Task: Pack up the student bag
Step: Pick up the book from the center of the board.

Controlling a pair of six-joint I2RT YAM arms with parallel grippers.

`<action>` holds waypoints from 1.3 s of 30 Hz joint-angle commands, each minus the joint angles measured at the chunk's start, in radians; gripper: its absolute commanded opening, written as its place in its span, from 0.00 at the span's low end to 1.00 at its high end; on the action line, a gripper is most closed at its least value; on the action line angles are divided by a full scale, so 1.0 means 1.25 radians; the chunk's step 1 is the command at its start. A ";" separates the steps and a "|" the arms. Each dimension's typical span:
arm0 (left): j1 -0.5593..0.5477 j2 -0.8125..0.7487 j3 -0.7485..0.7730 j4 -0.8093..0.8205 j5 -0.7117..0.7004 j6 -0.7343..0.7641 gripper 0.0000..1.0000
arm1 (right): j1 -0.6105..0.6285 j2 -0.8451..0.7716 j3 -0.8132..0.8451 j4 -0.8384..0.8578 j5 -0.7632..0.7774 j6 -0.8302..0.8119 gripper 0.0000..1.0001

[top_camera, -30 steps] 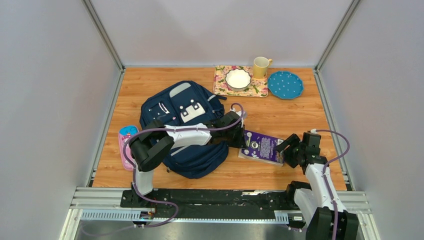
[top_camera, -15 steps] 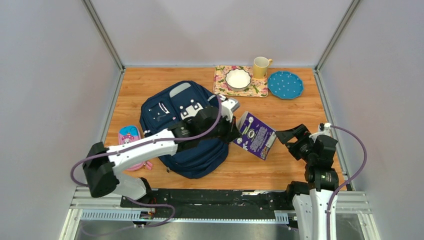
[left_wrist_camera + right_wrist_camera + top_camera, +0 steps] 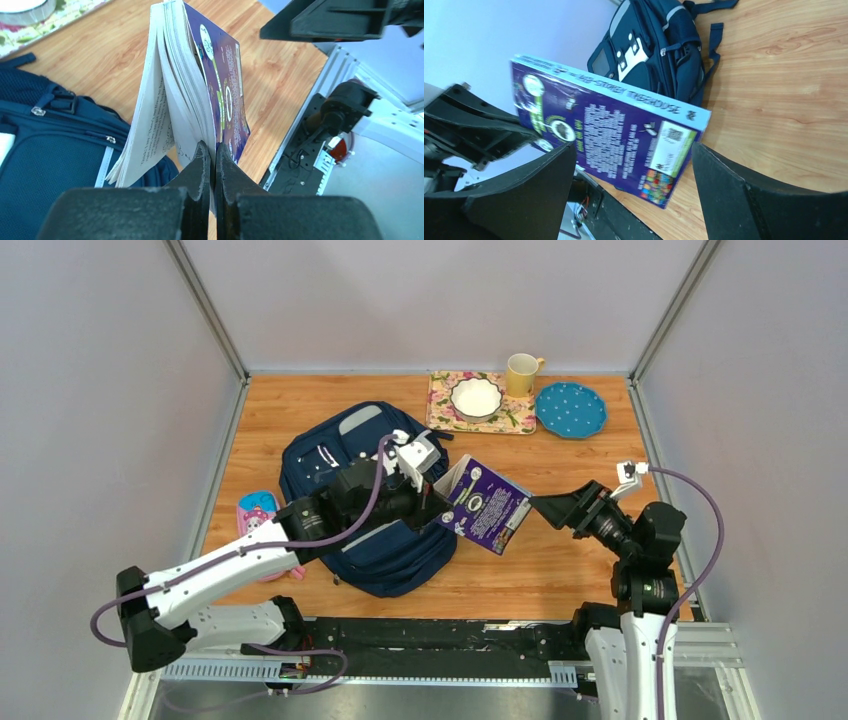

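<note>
The navy blue student bag (image 3: 345,465) lies left of centre on the wooden table, with grey stripes and a white dotted patch; it also shows in the left wrist view (image 3: 55,150) and the right wrist view (image 3: 651,45). My left gripper (image 3: 437,515) is shut on the back cover of a purple book (image 3: 487,507), held in the air just right of the bag. In the left wrist view the book (image 3: 220,100) hangs open with its pages fanned. My right gripper (image 3: 548,506) is open and empty, raised right of the book (image 3: 609,127).
A pink pencil case (image 3: 256,512) lies left of the bag. At the back are a floral tray (image 3: 440,410) holding a white bowl (image 3: 475,397), a yellow mug (image 3: 521,373) and a teal dotted plate (image 3: 570,409).
My left gripper has lifted the book off the table and carried it up and left, towards the bag. My right gripper has let go of it and risen, open.
</note>
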 commanded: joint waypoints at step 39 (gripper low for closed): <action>0.171 -0.146 -0.040 0.284 0.428 -0.147 0.00 | 0.154 0.078 -0.043 0.272 -0.128 -0.092 0.89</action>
